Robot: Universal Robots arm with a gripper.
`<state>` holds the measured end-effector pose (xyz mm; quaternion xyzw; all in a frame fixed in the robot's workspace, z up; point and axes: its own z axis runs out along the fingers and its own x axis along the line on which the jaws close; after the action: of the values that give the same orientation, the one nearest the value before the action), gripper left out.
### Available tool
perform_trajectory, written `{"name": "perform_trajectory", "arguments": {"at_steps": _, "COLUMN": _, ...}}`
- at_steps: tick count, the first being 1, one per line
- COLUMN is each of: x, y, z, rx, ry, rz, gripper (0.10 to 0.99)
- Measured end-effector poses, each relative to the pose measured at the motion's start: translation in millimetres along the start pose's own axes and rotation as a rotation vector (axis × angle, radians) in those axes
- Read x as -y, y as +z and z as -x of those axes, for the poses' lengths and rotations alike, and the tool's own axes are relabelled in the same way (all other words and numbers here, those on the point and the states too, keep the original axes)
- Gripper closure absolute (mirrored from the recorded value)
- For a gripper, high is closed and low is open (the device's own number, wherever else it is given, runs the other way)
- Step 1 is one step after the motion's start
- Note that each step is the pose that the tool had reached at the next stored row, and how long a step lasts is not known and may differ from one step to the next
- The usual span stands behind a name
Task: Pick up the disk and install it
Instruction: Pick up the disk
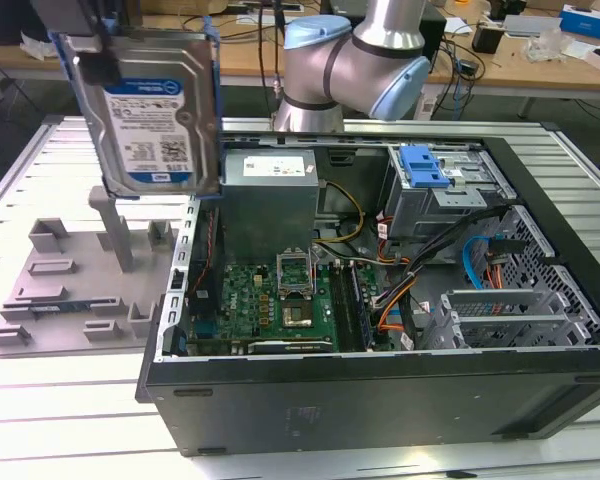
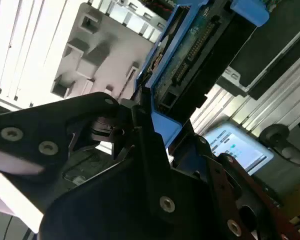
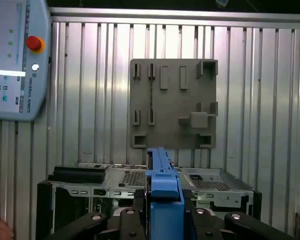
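The disk (image 1: 145,110) hangs above the fixture plate (image 1: 65,290) at the exterior view's left. The plate lies on the slatted table (image 1: 40,420), just left of the open computer case (image 1: 380,400). Inside the case: power supply (image 1: 270,195) far left, motherboard (image 1: 270,300) nearer, drive cage (image 1: 450,200) far right. The arm base (image 1: 320,70) stands behind the case.

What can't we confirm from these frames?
- Grip of the tool on the disk: the exterior view's top edge cuts the tool off; in both wrist views its black body covers the contact.
- Disk's label: the first wrist view sees the disk edge-on.
- Inside of the drive cage: in the exterior view, the blue latch and cables cover it.
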<state>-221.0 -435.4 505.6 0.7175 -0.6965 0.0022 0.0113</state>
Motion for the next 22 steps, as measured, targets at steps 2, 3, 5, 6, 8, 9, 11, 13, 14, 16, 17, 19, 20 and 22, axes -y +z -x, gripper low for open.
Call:
{"name": "perform_trajectory", "arguments": {"at_steps": 2, "x": 24.3, "y": -0.1, "z": -13.9, "rx": 0.0001, "ry": 0.0, "rz": 0.005, "gripper": 0.718}}
{"name": "perform_trajectory", "arguments": {"at_steps": 3, "x": 30.9, "y": -0.1, "z": -17.5, "rx": 0.0001, "ry": 0.0, "rz": 0.006, "gripper": 0.718}}
{"name": "perform_trajectory", "arguments": {"at_steps": 5, "x": 42.1, "y": -0.1, "z": -23.5, "rx": 0.0002, "ry": 0.0, "rz": 0.007, "gripper": 0.718}}
{"name": "perform_trajectory", "arguments": {"at_steps": 6, "x": 48.3, "y": -0.1, "z": -26.8, "rx": 0.0003, "ry": 0.0, "rz": 0.008, "gripper": 0.718}}
{"name": "perform_trajectory", "arguments": {"at_steps": 8, "x": 57.9, "y": -0.2, "z": -31.7, "rx": 0.0002, "ry": 0.0, "rz": 0.009, "gripper": 0.718}}
{"name": "perform_trajectory", "arguments": {"at_steps": 9, "x": 62.4, "y": -0.2, "z": -34.0, "rx": 0.0003, "ry": 0.0, "rz": 0.01, "gripper": 0.718}}
{"name": "perform_trajectory", "arguments": {"at_steps": 11, "x": 77.5, "y": -0.3, "z": -41.6, "rx": 0.0003, "ry": 0.0, "rz": 0.011, "gripper": 0.718}}
{"name": "perform_trajectory", "arguments": {"at_steps": 13, "x": 89.3, "y": -0.3, "z": -47.5, "rx": 0.0003, "ry": 0.0, "rz": 0.011, "gripper": 0.718}}
{"name": "perform_trajectory", "arguments": {"at_steps": 14, "x": 94.1, "y": -0.3, "z": -49.7, "rx": 0.0003, "ry": 0.0, "rz": 0.012, "gripper": 0.718}}
{"name": "perform_trajectory", "arguments": {"at_steps": 16, "x": 102.9, "y": -0.3, "z": -53.6, "rx": 0.0004, "ry": 0.0, "rz": 0.012, "gripper": 0.718}}
{"name": "perform_trajectory", "arguments": {"at_steps": 17, "x": 109.7, "y": -0.4, "z": -56.5, "rx": 0.0003, "ry": 0.0, "rz": 0.012, "gripper": 0.718}}
{"name": "perform_trajectory", "arguments": {"at_steps": 19, "x": 118.6, "y": -0.4, "z": -60.3, "rx": 0.0003, "ry": 0.0, "rz": 0.013, "gripper": 0.718}}
{"name": "perform_trajectory", "arguments": {"at_steps": 20, "x": 125.0, "y": -0.5, "z": -62.9, "rx": 0.0003, "ry": 0.0, "rz": 0.013, "gripper": 0.718}}
{"name": "perform_trajectory", "arguments": {"at_steps": 22, "x": 136.6, "y": -0.5, "z": -67.5, "rx": 0.0003, "ry": 0.0, "rz": 0.013, "gripper": 0.718}}
